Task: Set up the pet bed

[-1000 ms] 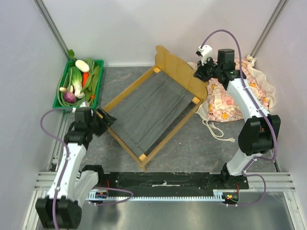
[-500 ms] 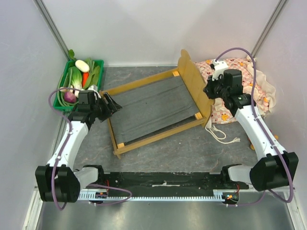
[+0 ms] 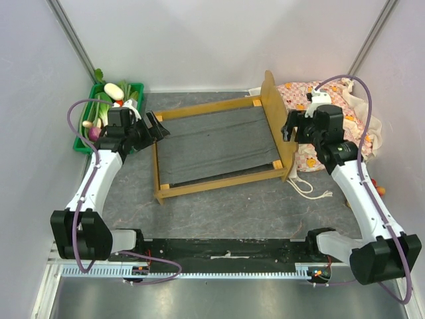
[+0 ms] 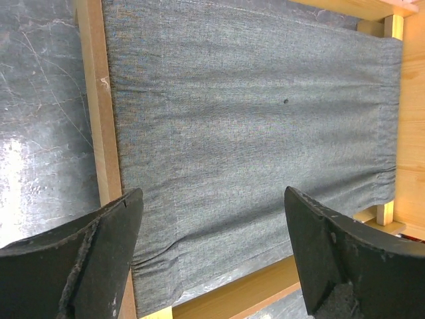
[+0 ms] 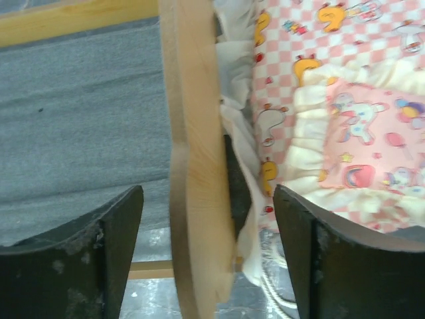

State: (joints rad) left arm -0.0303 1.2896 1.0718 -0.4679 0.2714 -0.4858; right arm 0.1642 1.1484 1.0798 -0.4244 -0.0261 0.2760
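Left hand point(image 3: 158, 125) and right hand point(image 3: 287, 130) both gaped wide, gripping nothing, at either end of the light-wood pet bed with dark grey fabric base point(image 3: 212, 143), flat on the grey worktop point(image 3: 232, 207), while the pink-checked frilled mattress point(image 5: 292, 40) and small pink frilled pillow point(image 5: 362, 133) lay outside it, not yet fitted.

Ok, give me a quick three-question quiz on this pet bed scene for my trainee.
1. True or false: the mattress already lies on the pet bed.
2. The right gripper is: A shut on the headboard, B open astride the headboard, C open over the mattress.
3. Fill in: the green crate at far left holds ___.
Key: 1 false, the mattress lies beyond the headboard; 2 B; 3 vegetables.
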